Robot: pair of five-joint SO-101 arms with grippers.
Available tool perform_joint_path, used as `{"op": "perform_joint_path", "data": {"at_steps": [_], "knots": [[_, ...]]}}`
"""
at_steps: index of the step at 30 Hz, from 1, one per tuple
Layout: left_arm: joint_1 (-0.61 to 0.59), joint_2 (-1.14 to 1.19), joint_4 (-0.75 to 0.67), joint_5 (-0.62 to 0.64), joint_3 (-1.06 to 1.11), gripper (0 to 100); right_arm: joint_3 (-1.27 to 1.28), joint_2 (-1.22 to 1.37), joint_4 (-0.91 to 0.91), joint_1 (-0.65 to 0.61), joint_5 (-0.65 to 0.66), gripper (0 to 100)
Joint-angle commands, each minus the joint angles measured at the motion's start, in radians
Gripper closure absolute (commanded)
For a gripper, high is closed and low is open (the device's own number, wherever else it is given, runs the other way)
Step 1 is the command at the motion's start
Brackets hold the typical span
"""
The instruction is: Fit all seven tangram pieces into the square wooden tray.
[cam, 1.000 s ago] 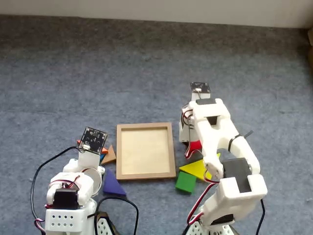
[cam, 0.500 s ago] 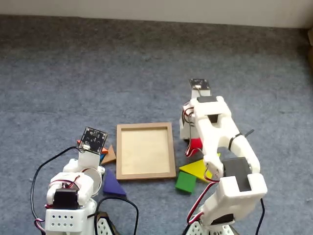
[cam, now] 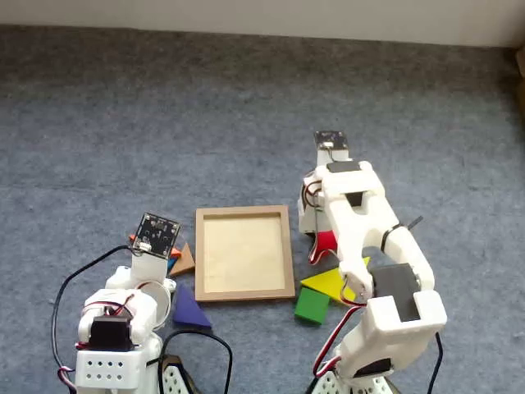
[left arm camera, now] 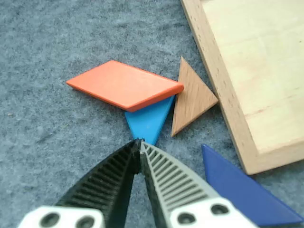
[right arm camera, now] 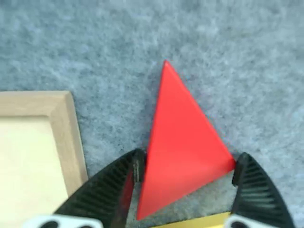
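**Straddling the red triangle beside the bare tray**

Judging the step: I'm lining up a pick of the red triangle [right arm camera: 183, 142]. The right gripper [right arm camera: 188, 164] sits low over it, spread wide, one finger at each side of the piece's broad end and nothing pinched yet. The wide spread makes sense, since the piece lies flat on the carpet [cam: 246, 107] and needs clearance at both edges.

From the high view, the red triangle is at 3 o'clock of the tray [cam: 243, 211], just off its rim. The yellow triangle [cam: 328, 281] and green square [cam: 311, 305] are at 4 to 5 o'clock. No piece is in the tray.

The left gripper [left arm camera: 139, 142] is pressed together, holding nothing, its tips near the light-blue triangle [left arm camera: 149, 118]. I read that as parked.

View differences:
- The high view hides both grippers' fingers under the arms; the wrist views show them.
- The left wrist view shows the orange parallelogram [left arm camera: 124, 85] overlapping the light-blue triangle, and the wooden triangle [left arm camera: 192, 97] touching the tray edge.
- The dark-blue triangle [left arm camera: 242, 190] lies at 7 o'clock of the tray.
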Motion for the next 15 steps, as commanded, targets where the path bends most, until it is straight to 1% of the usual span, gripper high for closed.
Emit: {"op": "perform_joint_path", "data": {"at_steps": [1,5,9,15], "knots": [[-0.008,-0.031,0.005,-0.008,0.021,99,-0.048,-0.008,-0.008,-0.013,0.011,71.6],[-0.008,-0.031,0.005,-0.008,0.021,99,-0.048,-0.012,-0.005,-0.013,0.011,71.7],[-0.008,-0.031,0.005,-0.008,0.021,99,-0.054,-0.018,0.025,-0.01,0.011,75.9],[-0.008,-0.031,0.005,-0.008,0.021,99,-0.054,-0.019,0.03,-0.007,0.011,76.3]]}}
